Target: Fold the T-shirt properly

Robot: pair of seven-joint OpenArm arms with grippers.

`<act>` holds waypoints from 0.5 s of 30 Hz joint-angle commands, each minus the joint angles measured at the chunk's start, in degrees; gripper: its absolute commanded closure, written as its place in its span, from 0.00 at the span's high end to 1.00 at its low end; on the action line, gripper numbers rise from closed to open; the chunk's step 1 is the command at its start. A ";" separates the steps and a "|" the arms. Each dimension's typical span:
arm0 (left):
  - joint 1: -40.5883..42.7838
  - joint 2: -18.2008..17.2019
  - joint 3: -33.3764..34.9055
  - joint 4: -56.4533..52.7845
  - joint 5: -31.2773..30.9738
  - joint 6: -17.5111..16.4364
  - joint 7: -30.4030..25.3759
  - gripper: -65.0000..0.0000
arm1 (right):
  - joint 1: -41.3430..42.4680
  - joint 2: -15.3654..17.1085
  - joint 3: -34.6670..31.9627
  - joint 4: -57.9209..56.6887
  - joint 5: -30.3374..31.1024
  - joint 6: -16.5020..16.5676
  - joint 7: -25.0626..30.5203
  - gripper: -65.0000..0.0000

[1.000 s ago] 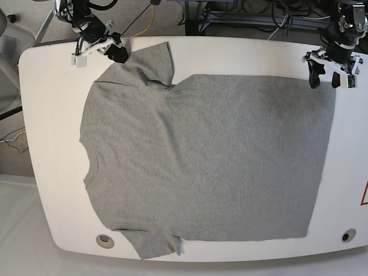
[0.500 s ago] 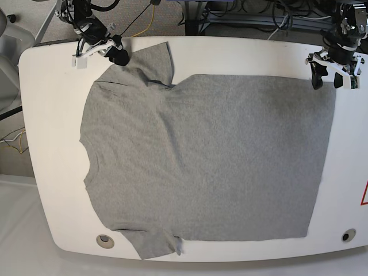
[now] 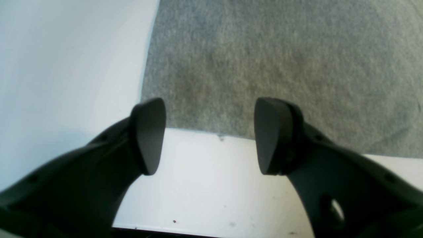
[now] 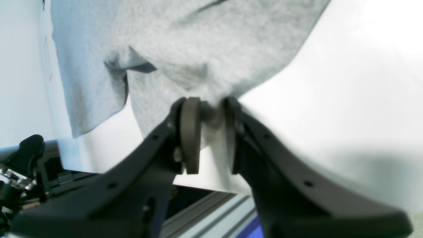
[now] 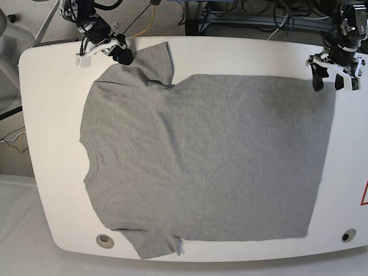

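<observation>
The heather-grey T-shirt (image 5: pixel 207 155) lies flat on the white table (image 5: pixel 52 115), neck to the left and hem to the right. My right gripper (image 5: pixel 122 55) at the far left is part open over the edge of the far sleeve (image 5: pixel 152 60). In the right wrist view its pads (image 4: pixel 190 132) stand apart above the grey cloth (image 4: pixel 214 49). My left gripper (image 5: pixel 327 81) hovers open over the far hem corner. In the left wrist view it (image 3: pixel 210 135) straddles bare table just short of the T-shirt's corner (image 3: pixel 281 66), holding nothing.
The table's back edge lies close behind both grippers, with cables and floor beyond it. Two round holes (image 5: pixel 104 240) (image 5: pixel 348 236) sit near the front edge. A red marking (image 5: pixel 364 194) shows at the right edge. An aluminium rail (image 4: pixel 211 211) runs below the table edge.
My right gripper has shifted slightly to the right with nothing in it. My left gripper has drifted a little toward the front and stays open.
</observation>
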 commanded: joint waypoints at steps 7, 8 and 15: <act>0.00 -0.84 -0.69 0.11 -0.56 -0.32 -1.74 0.62 | -0.58 0.38 -0.51 0.52 -0.38 0.06 -0.60 0.07; -0.26 -0.82 -0.79 -0.60 -0.92 -0.39 -1.84 0.62 | -0.56 0.57 -0.83 0.17 -0.41 0.25 -0.48 0.00; -1.94 -0.84 -1.60 -4.64 -2.06 -1.36 -1.69 0.62 | -0.49 0.79 -1.07 -0.03 -0.71 0.31 -0.52 0.00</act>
